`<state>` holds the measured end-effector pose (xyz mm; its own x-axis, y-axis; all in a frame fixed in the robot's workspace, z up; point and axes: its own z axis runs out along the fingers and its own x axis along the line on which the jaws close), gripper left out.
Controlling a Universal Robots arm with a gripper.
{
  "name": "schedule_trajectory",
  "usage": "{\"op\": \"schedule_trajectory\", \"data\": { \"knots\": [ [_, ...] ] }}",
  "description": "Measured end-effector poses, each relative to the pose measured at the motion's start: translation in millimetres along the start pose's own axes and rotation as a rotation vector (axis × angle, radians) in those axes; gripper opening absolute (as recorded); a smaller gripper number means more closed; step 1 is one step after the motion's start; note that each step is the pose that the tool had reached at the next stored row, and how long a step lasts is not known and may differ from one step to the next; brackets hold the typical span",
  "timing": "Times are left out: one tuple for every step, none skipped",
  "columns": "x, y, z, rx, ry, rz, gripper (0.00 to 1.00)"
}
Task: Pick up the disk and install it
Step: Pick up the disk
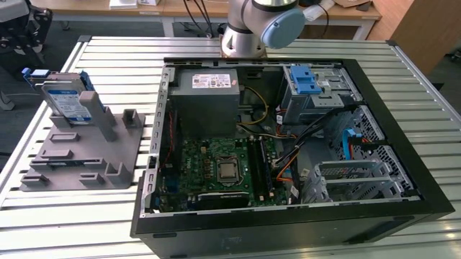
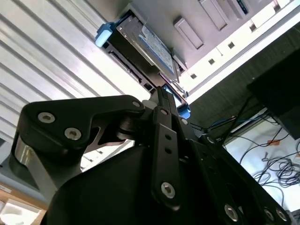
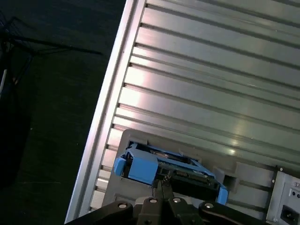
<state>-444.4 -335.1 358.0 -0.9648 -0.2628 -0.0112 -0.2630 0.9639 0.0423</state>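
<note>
The disk [image 1: 66, 100] stands on edge in a grey holder [image 1: 79, 156] on the table at the exterior view's left, outside the computer case. It is silver-grey with a white-and-blue label and a bright blue carrier. Both wrist views look onto the disk [image 2: 145, 40] [image 3: 164, 166] from a short way off. My gripper [image 2: 161, 91] [image 3: 161, 185] points at it, fingers pressed together with nothing between them, and stays apart from the disk. In the exterior view the dark gripper body [image 1: 20, 40] hangs beyond the table's far left corner.
An open black computer case [image 1: 403, 135] lies on the slatted metal table [image 1: 108, 59], with motherboard, cables and a grey box with a white sticker [image 1: 205, 102] inside. A metal cage with a blue latch [image 1: 310, 83] and a lower metal cage [image 1: 353, 178] sit at the case's right.
</note>
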Motion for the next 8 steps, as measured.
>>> {"op": "schedule_trajectory", "data": {
  "knots": [
    [0.0, 0.0, 0.0, -0.0002, 0.0007, -0.018, 0.11],
    [0.0, 0.0, 0.1, -0.0004, 0.0016, -0.038, 0.11],
    [0.0, 0.0, 0.1, -0.0006, 0.0023, -0.056, 0.11],
    [0.0, 0.0, 0.2, -0.0008, 0.0031, -0.074, 0.11],
    [0.0, 0.0, 0.2, -0.0010, 0.0038, -0.092, 0.11],
    [0.0, 0.0, 0.3, -0.0012, 0.0046, -0.110, 0.11],
    [0.0, 0.0, 0.4, -0.0014, 0.0054, -0.127, 0.11],
    [0.0, 0.0, 0.4, -0.0016, 0.0061, -0.145, 0.11]
  ]
}}
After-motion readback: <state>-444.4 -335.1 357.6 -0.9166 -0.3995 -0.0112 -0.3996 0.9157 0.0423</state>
